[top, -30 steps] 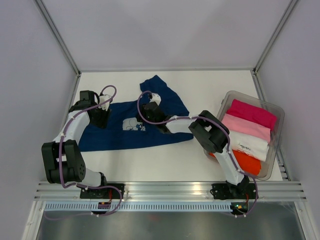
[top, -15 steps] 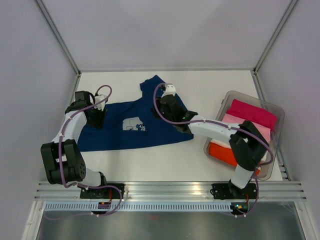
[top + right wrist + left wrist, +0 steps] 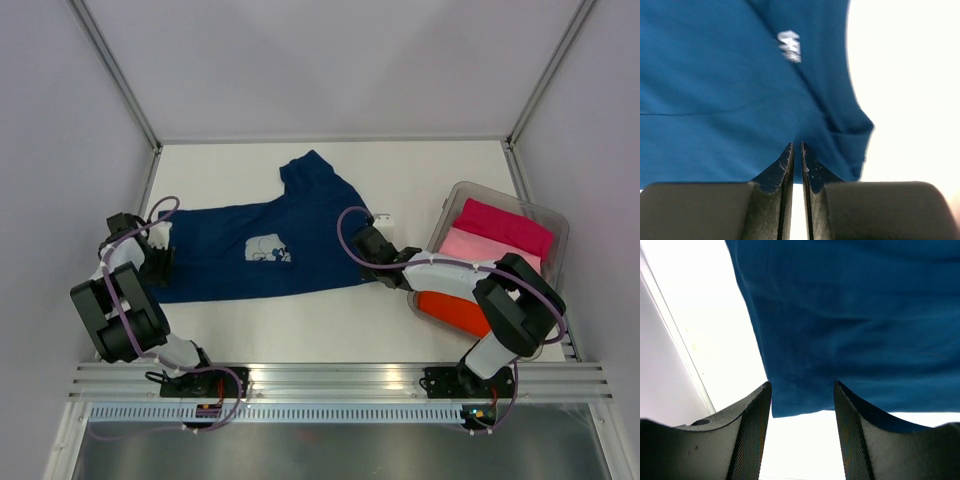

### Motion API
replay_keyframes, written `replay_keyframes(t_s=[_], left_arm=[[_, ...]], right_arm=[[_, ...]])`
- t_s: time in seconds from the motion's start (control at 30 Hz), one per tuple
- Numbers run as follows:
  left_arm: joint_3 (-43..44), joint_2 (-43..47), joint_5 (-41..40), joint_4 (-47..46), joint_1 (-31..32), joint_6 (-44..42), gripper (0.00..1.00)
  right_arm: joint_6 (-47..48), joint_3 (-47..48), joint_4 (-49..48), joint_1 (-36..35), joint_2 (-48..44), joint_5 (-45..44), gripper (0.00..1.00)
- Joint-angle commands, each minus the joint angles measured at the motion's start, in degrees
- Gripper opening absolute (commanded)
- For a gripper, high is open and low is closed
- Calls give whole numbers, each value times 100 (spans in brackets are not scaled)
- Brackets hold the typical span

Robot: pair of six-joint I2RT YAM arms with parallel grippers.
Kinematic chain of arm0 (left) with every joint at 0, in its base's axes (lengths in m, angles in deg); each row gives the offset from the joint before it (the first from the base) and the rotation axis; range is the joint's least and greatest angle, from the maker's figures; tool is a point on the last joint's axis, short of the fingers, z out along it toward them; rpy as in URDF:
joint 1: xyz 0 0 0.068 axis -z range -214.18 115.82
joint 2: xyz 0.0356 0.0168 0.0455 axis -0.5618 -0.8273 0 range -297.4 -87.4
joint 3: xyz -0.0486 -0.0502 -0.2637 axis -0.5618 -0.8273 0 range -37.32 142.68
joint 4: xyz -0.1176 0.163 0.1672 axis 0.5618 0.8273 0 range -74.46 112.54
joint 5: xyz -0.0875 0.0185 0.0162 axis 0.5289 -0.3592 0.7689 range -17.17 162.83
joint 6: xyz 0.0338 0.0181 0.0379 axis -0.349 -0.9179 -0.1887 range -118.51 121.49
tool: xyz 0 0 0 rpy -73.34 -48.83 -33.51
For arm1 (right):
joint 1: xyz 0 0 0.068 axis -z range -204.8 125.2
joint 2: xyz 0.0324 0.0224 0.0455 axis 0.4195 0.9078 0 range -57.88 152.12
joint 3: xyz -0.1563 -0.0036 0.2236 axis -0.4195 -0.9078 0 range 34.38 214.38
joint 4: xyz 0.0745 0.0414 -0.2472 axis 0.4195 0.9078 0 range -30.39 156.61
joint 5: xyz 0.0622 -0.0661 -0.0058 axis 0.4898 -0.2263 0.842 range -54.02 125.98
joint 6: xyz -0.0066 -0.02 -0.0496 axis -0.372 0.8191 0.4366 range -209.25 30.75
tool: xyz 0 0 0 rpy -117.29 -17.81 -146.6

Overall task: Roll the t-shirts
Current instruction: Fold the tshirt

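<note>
bench [image 3: 430, 170]: white, walled in on three sides, carrying everything below.

navy tee [image 3: 220, 262]: spread out flat across the middle-left of the bench, long side running left to right, one sleeve reaching toward the far wall. it is unrolled.

bin [image 3: 556, 226]: clear plastic, at the right edge of the bench, well apart from the navy tee.

right arm [image 3: 470, 275]: stretched low from its base leftward across the front of the bin, wrist at the navy tee's right edge.

left arm [image 3: 118, 300]: folded back on itself, wrist at the navy tee's left end.

folded tees in the bin, side by side: magenta tee [image 3: 505, 226] farthest, pale pink tee [image 3: 468, 245] next, orange-red tee [image 3: 455, 310] nearest. the right arm hides what lies between pink and orange-red.

left jaws: standing well apart, gripping nothing. in my wrist view the navy tee's hem edge shows between the two fingers [image 3: 750, 425].

right jaws: drawn in to a thin slit, tips on the navy tee's edge, creases in the cloth running toward them. i read this as shut on nothing, the cloth not yet gripped.

white print [image 3: 268, 250]: small, on the navy tee's chest, between the two wrists.
</note>
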Motion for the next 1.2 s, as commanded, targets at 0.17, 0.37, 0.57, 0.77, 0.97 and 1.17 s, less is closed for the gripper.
replay_keyframes(t_s=[0.17,0.37,0.57,0.77,0.97,1.17], left_arm=[[-435,-752,-472,-875,-324,-345,56],[-409,12,-393,-840,-368,-353,61],[-391,285,-393,-717,-605,-380,74],[-470,-136,-227,-690,-754,-344,80],[-558,-514,126,-708,-763,-195,73],[-602,-621,275,-708,-781,-221,35]], right_arm=[[-311,9,549,51,406,-583,13],[-214,342,1277,-72,-104,-1215,24],[-258,361,1508,-169,-456,-1367,41],[-486,141,1138,-169,-122,-1014,51],[-531,-167,567,77,256,-636,51],[-522,-316,356,86,265,-478,21]])
